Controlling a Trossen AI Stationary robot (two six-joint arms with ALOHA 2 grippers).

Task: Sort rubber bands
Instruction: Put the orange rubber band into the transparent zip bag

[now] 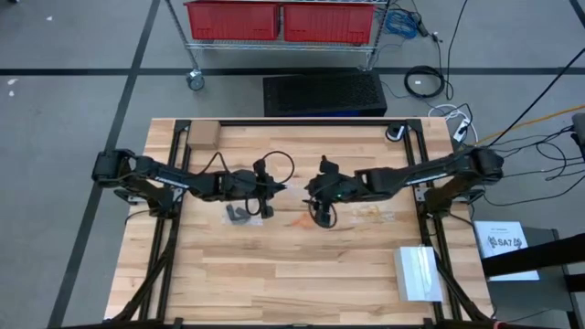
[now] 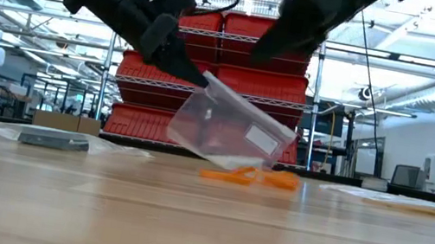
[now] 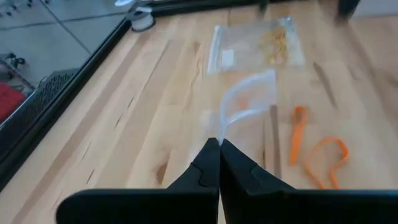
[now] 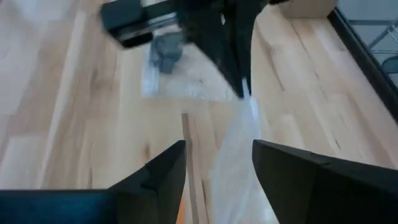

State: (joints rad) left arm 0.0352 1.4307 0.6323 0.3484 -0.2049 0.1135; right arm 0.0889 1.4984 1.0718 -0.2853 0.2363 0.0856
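My left gripper [image 2: 205,77] is shut on a clear plastic bag [image 2: 229,128] above the middle of the table. My right gripper [image 4: 217,165] stands open above that bag [image 4: 239,146] and clear of it, its fingers on either side of it in the right wrist view. Orange rubber bands [image 3: 323,163] lie loose on the wood just in front of the bag [image 2: 248,176]. A flat bag with black rubber bands [image 1: 242,212] lies under my left arm. Another flat bag with yellow-tan rubber bands [image 3: 264,45] lies toward the right. My left gripper pinches the clear bag's upper edge [image 3: 222,127] at a corner between its two shut fingers. The fingers [image 2: 177,56] slant down from the table's left. The bag hangs tilted below them, its lower edge [image 2: 229,161] close to the table; whether it rests there I cannot tell.
A small cardboard box [image 1: 203,135] sits at the far left corner and a roll of tape [image 1: 395,132] at the far right corner. A white box [image 1: 419,272] lies near the front right. Bare wood stretches along the near side.
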